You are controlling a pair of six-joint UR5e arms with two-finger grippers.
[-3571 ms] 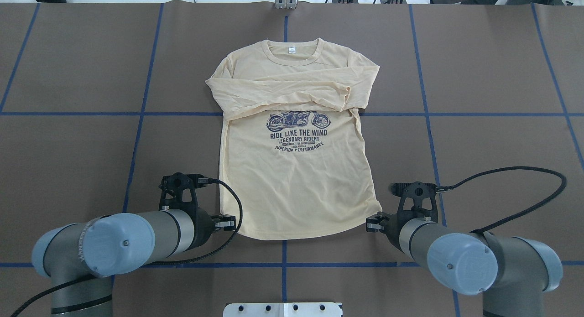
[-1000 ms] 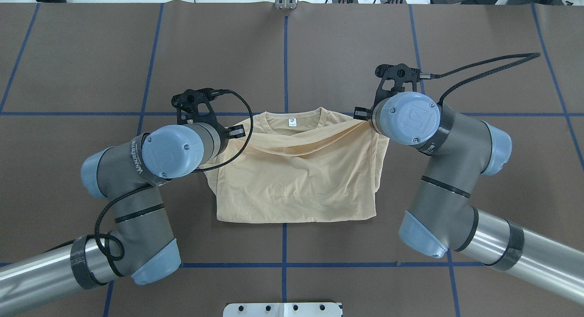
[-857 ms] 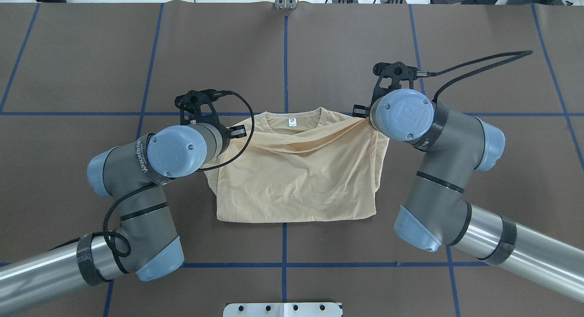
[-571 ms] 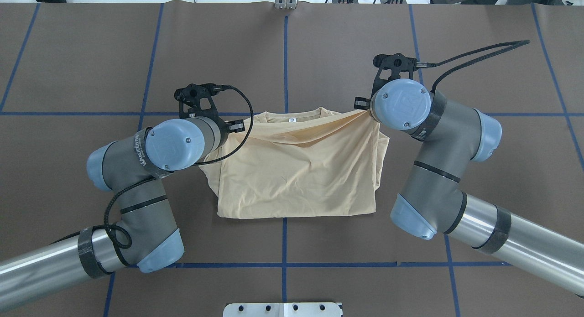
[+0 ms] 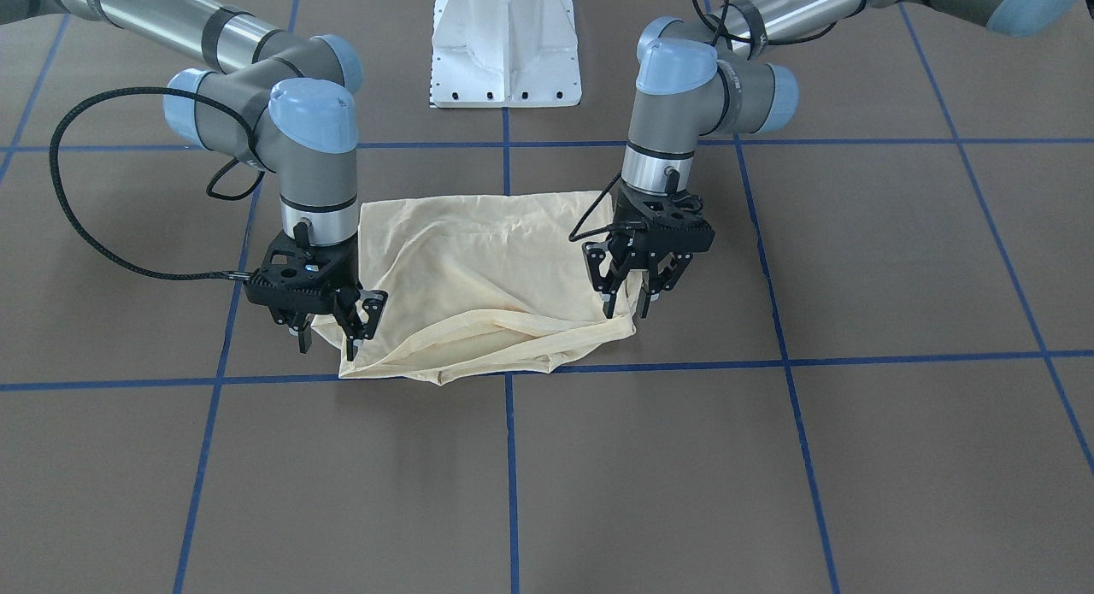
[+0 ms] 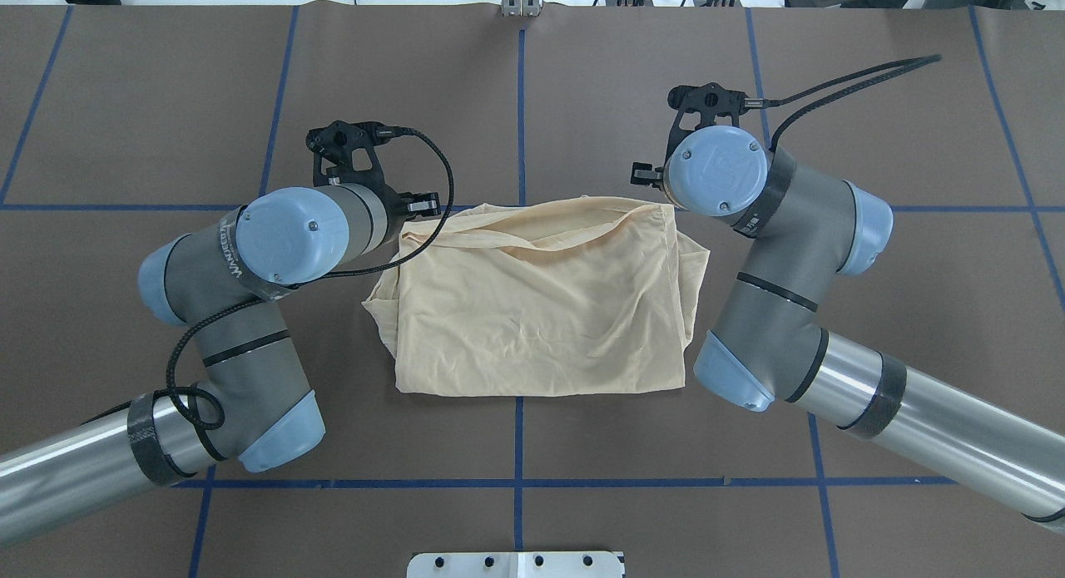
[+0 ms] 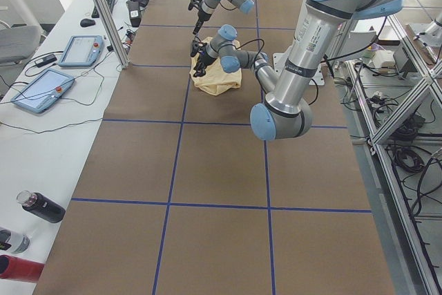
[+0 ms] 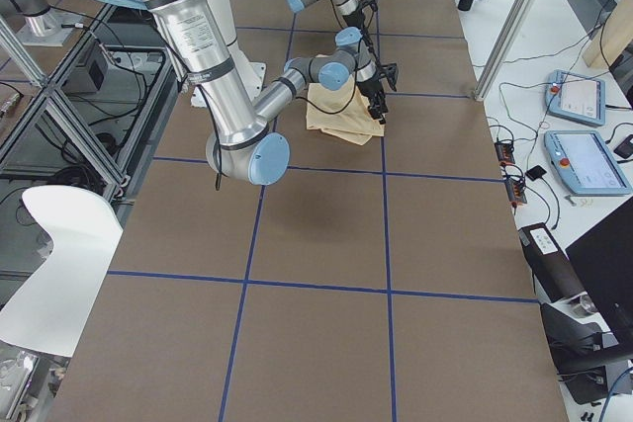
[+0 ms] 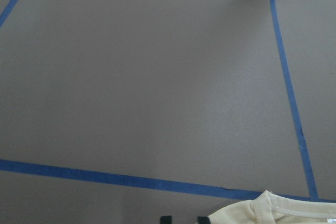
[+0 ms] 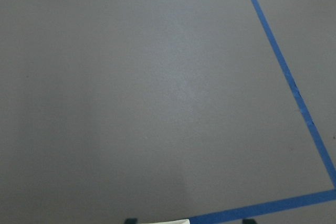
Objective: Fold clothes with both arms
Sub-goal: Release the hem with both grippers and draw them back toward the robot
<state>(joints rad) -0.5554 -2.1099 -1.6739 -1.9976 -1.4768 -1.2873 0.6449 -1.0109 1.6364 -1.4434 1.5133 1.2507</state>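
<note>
Folded T-shirt point(image 6: 532, 312), left gripper point(image 5: 625, 310), right gripper point(image 5: 326, 346) spread

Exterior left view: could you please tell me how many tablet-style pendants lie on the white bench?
2: one pendant beside the metal post, the other pendant nearer the camera.

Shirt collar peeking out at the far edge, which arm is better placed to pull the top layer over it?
Probably left. The left gripper hangs open by that edge, its wrist camera showing the collar; the right wrist view shows almost no cloth.
</note>
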